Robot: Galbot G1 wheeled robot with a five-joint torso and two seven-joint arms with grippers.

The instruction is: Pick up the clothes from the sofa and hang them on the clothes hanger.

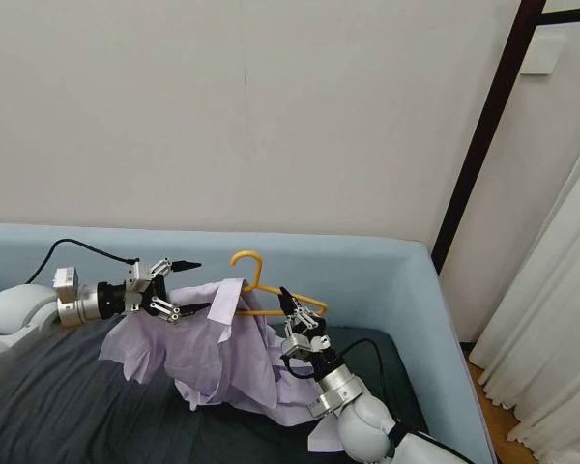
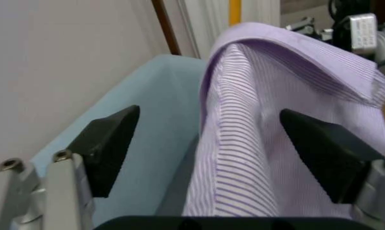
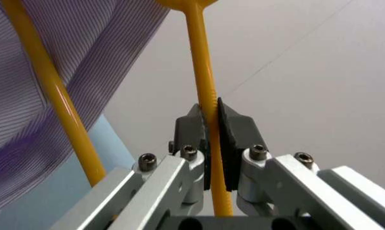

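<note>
A lilac striped shirt (image 1: 208,348) hangs draped over a yellow hanger (image 1: 256,280) above the dark sofa seat (image 1: 48,416). My right gripper (image 1: 303,317) is shut on the hanger's bar (image 3: 208,105), holding it up from the right end. My left gripper (image 1: 182,287) stands open at the shirt's left shoulder. In the left wrist view the shirt's collar (image 2: 295,52) lies between the spread black pads (image 2: 109,143), not pinched. The hanger's hook (image 1: 246,259) rises free above the shirt.
The sofa's pale blue backrest (image 1: 367,266) runs behind the arms and turns down the right side. A white wall stands behind it. A dark pole (image 1: 483,135) and white curtains (image 1: 561,329) stand to the right.
</note>
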